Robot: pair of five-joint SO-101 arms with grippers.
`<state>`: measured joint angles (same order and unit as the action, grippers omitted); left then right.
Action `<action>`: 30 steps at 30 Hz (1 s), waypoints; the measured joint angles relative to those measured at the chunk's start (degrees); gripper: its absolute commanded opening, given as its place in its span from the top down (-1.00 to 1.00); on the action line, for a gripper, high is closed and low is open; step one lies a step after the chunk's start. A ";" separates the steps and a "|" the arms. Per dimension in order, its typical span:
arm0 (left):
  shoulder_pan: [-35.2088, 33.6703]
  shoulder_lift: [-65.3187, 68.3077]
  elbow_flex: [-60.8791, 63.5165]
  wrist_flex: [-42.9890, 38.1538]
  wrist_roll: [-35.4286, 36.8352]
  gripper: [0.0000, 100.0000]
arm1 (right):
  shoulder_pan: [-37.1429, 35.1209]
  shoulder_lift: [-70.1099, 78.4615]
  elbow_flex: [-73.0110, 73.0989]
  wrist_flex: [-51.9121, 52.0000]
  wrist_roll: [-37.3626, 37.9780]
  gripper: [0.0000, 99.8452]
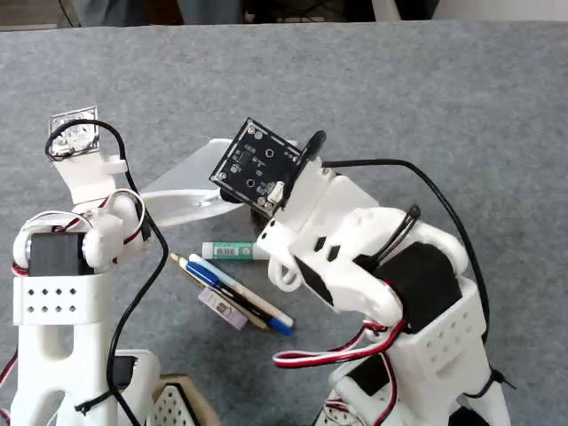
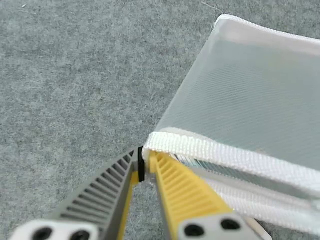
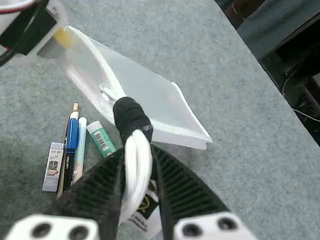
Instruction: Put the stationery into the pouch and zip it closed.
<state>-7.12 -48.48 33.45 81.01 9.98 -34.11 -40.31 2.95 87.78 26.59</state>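
A translucent white mesh pouch point(image 1: 186, 185) point(image 3: 145, 95) lies on the grey table. My left gripper point(image 2: 142, 161) is shut on the corner of its white zip edge point(image 2: 225, 155), holding that end up; its yellow finger point(image 3: 62, 36) shows in the right wrist view. My right gripper point(image 3: 136, 150) is shut on a white loop with a black band point(image 3: 131, 117), which points at the pouch's mouth. On the table beside the pouch lie a green-and-white stick point(image 1: 232, 251) point(image 3: 101, 140), a blue pen point(image 1: 240, 297) point(image 3: 71, 145), a pencil point(image 3: 75, 107) and a small eraser point(image 1: 222, 309) point(image 3: 52, 160).
The right arm's camera board point(image 1: 257, 164) hangs over the pouch's near end in the high view. Open grey table point(image 1: 399, 89) stretches behind and to the right. A dark drop beyond the table edge point(image 3: 280, 45) shows in the right wrist view.
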 measured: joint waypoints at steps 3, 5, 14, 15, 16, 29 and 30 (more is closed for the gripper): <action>0.00 0.00 0.00 0.00 0.00 0.94 | 0.00 0.00 0.00 0.00 0.00 0.98; 0.00 0.00 0.00 0.00 0.00 0.94 | 0.18 0.00 0.00 0.00 0.00 0.98; 0.00 0.00 0.00 0.00 0.00 0.94 | 0.53 -0.18 -1.93 3.34 0.00 0.98; 0.00 0.00 0.00 0.00 0.00 0.94 | 0.53 -0.44 -2.11 3.34 0.00 0.98; 0.00 0.00 0.00 0.00 0.00 0.94 | 0.53 -0.53 -2.11 3.34 0.00 0.98; 0.00 0.00 0.00 0.00 0.00 0.94 | 3.69 -3.87 -2.11 3.34 0.00 0.97; 0.00 0.00 0.00 0.00 0.00 0.94 | 3.69 -3.87 -2.11 3.34 0.00 0.97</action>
<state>-7.12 -48.48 33.45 81.01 9.98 -30.42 -44.18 0.84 91.12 26.59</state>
